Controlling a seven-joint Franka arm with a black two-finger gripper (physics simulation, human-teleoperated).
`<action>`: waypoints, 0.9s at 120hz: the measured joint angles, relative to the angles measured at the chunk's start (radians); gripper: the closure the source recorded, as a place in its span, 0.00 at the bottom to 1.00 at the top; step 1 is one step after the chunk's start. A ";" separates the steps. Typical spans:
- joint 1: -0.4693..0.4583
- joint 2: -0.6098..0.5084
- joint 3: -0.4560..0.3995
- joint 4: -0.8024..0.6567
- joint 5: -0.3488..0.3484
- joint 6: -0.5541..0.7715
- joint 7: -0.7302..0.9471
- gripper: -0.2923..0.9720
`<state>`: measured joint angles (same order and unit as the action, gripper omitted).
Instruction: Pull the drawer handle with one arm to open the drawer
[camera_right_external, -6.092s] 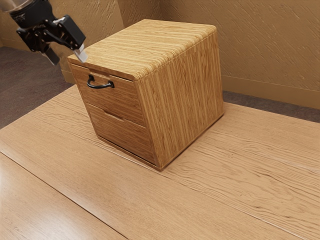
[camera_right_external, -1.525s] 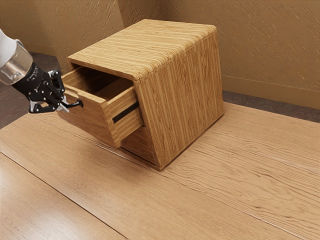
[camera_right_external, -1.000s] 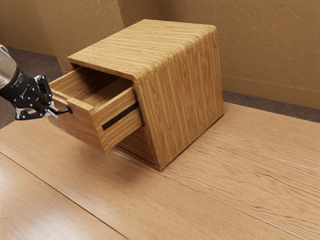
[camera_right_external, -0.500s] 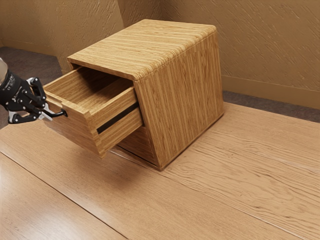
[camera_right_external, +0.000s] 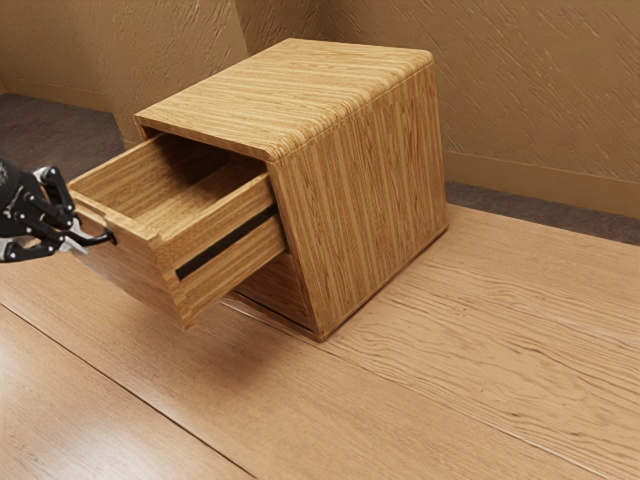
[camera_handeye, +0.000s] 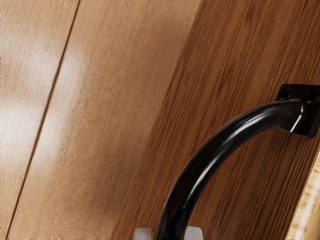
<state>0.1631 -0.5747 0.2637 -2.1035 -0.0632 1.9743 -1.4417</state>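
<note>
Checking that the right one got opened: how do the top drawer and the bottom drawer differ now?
The top drawer stands pulled far out; the bottom drawer sits shut in the cabinet. The top drawer's black handle is clamped in the gripper; the bottom drawer is untouched. Both share striped light wood.

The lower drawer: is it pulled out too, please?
No, the lower drawer sits flush in the cabinet, beneath the open upper drawer.

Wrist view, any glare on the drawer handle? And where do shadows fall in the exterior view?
Wrist view: the black handle carries a thin bright streak along its curve, and the table has a soft pale sheen. Exterior view: the drawer throws a faint soft shadow on the table beneath it, and the cabinet is dim inside, behind the drawer.
</note>
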 joint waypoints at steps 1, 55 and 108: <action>0.000 -0.002 0.000 -0.001 0.000 0.000 0.000 0.85; 0.055 -0.093 -0.014 -0.066 0.013 -0.016 0.001 0.86; 0.065 -0.139 -0.018 -0.099 0.016 -0.026 0.001 0.85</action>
<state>0.2283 -0.7132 0.2458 -2.2030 -0.0474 1.9485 -1.4410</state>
